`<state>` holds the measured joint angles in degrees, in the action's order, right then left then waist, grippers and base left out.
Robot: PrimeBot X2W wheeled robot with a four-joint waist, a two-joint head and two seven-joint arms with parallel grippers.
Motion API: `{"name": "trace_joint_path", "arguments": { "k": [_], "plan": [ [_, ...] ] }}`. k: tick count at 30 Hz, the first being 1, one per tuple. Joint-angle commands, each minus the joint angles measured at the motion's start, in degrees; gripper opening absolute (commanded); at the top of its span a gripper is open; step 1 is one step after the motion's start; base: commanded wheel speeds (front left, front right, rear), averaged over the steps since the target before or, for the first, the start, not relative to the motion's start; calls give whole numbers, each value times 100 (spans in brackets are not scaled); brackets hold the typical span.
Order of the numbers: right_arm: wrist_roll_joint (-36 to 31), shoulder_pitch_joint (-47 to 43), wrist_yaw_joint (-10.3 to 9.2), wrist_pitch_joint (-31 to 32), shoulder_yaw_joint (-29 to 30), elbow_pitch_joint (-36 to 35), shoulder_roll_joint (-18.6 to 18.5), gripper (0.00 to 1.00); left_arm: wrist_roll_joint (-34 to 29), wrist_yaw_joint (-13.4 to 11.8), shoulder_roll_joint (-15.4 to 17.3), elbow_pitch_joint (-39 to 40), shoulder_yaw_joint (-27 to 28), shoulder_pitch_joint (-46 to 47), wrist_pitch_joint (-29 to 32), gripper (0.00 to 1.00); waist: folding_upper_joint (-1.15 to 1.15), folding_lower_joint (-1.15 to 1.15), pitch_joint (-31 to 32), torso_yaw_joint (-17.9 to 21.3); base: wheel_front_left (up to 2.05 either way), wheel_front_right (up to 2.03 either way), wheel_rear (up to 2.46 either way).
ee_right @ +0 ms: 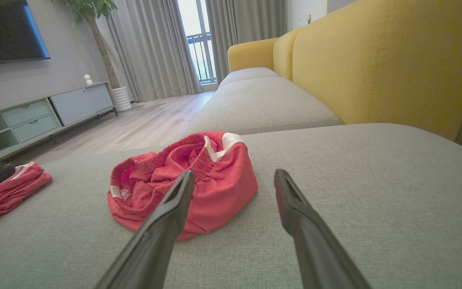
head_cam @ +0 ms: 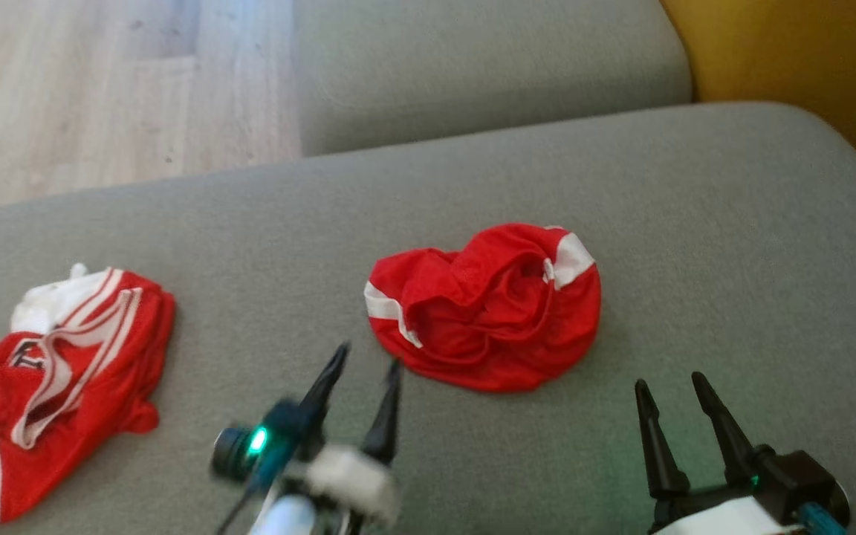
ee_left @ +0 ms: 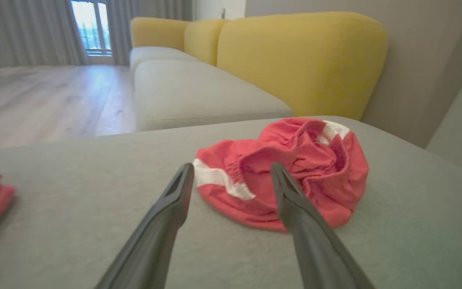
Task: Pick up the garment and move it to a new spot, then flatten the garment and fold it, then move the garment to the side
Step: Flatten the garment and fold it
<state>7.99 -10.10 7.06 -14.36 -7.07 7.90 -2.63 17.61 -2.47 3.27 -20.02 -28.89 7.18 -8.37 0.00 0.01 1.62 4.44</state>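
Observation:
A crumpled red garment with white stripes lies bunched in the middle of the grey sofa cushion. My left gripper hovers open just short of its near left edge, touching nothing. In the left wrist view the open left gripper points at the garment, whose white-striped elastic hem lies just past the fingertips. My right gripper stands open to the garment's near right, a short gap away. In the right wrist view the garment sits ahead and left of the open right gripper.
A second red and white garment lies on the cushion's left end. A yellow backrest rises at the far right, another grey seat cushion lies beyond, and wooden floor is at the far left. A TV cabinet stands across the room.

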Motion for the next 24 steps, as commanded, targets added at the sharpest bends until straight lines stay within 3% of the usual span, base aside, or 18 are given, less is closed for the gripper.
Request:
{"name": "trace_joint_path", "arguments": {
  "k": [1, 6, 7, 11, 14, 18, 24],
  "plan": [
    [-33, 324, 43, -63, -161, -210, -25, 100, 329, 13, -39, 158, -68, 579, 251, 100, 0, -1, -217, 176, 0, 0, 0],
    [-52, 541, 43, -63, -272, -238, -25, 100, 1658, -143, -39, 225, -971, 1675, 1278, 100, 0, -1, -669, 430, 0, 0, 0],
    [-52, 541, 43, -63, -272, -238, -25, 100, 1658, -143, -39, 225, -971, 1675, 1278, 100, 0, -1, -669, 430, 0, 0, 0],
    [-48, 753, 43, -63, -314, -261, -25, 100, 2732, -384, -39, 208, -1550, 2404, 1730, 100, 0, -1, -991, 625, 0, 0, 0],
    [-37, 881, 43, -63, -326, -277, -25, 100, 3349, -601, -39, -13, -1849, 2869, 1847, 100, 0, -1, -1190, 759, 0, 0, 0],
    [-12, 976, 43, -63, -328, -276, -25, 100, 4038, -696, -39, -324, -2197, 3358, 1904, 100, 0, -1, -1366, 899, 0, 0, 0],
    [43, 1049, 43, -63, -401, -263, -25, 100, 4526, -827, -39, -789, -2706, 3938, 1695, 100, 0, -1, -1521, 1048, 0, 0, 0]
  ]
}}
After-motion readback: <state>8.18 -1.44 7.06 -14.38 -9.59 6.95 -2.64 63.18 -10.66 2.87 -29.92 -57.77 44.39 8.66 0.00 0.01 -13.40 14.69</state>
